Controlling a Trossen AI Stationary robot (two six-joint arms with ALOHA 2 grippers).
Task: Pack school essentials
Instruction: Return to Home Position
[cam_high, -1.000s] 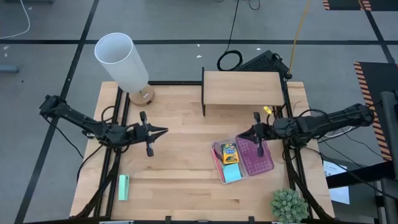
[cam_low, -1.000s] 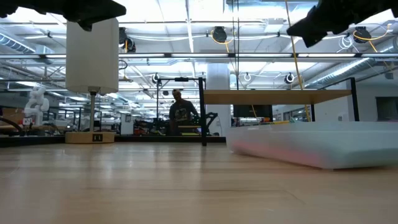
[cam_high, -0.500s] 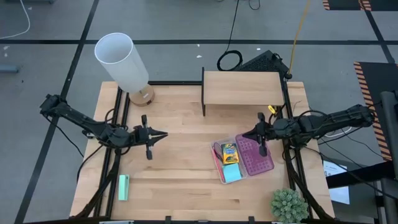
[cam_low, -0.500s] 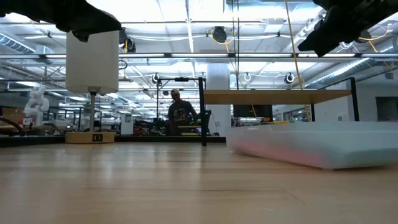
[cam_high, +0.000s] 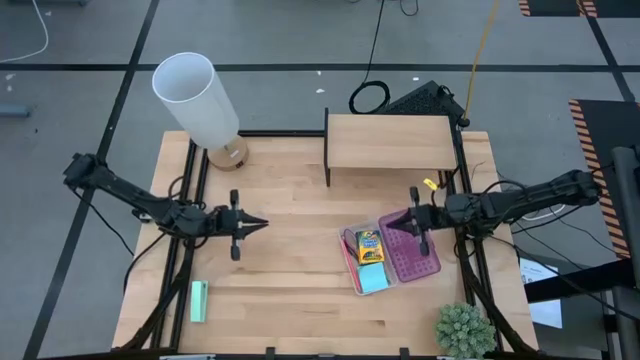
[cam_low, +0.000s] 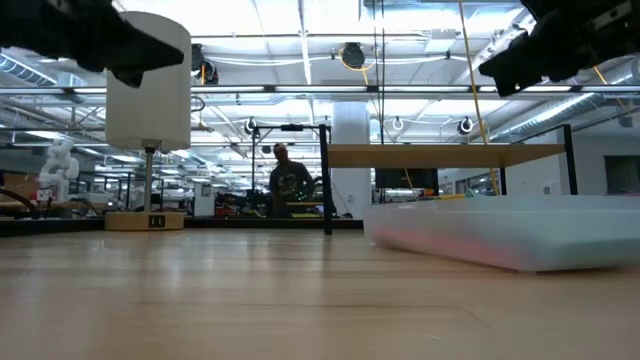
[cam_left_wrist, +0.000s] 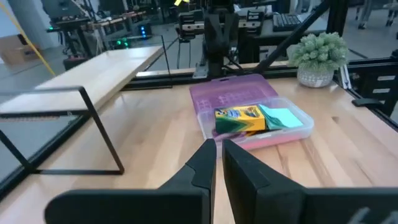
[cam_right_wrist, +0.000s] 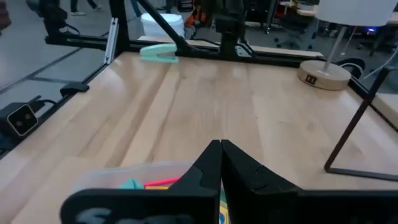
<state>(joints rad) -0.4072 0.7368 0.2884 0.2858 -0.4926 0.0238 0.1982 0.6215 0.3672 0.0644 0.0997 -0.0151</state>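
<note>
A clear pencil case (cam_high: 352, 262) lies open right of the table's middle, its purple lid (cam_high: 414, 256) flat beside the tray. In the tray lie a yellow crayon box (cam_high: 369, 244), a light-blue note pad (cam_high: 373, 280) and a pink pen (cam_high: 349, 256). From the left wrist view, the crayon box (cam_left_wrist: 239, 118) and note pad (cam_left_wrist: 283, 117) show side by side. My right gripper (cam_high: 386, 222) hovers shut above the case's far end. My left gripper (cam_high: 260, 225) hovers shut over bare table left of the middle, pointing at the case. A tiny yellow tag hangs on my right arm's cable near the shelf's right leg.
A white lamp (cam_high: 196, 98) stands at the far left and a wooden shelf (cam_high: 390, 140) at the far middle. A green stapler (cam_high: 199, 300) lies near the front left corner and a potted plant (cam_high: 462, 328) stands at the front right. People show far behind the table.
My left gripper has drawn a little toward the table's near edge and come down somewhat, still shut. The case and what lies in it have not moved.
</note>
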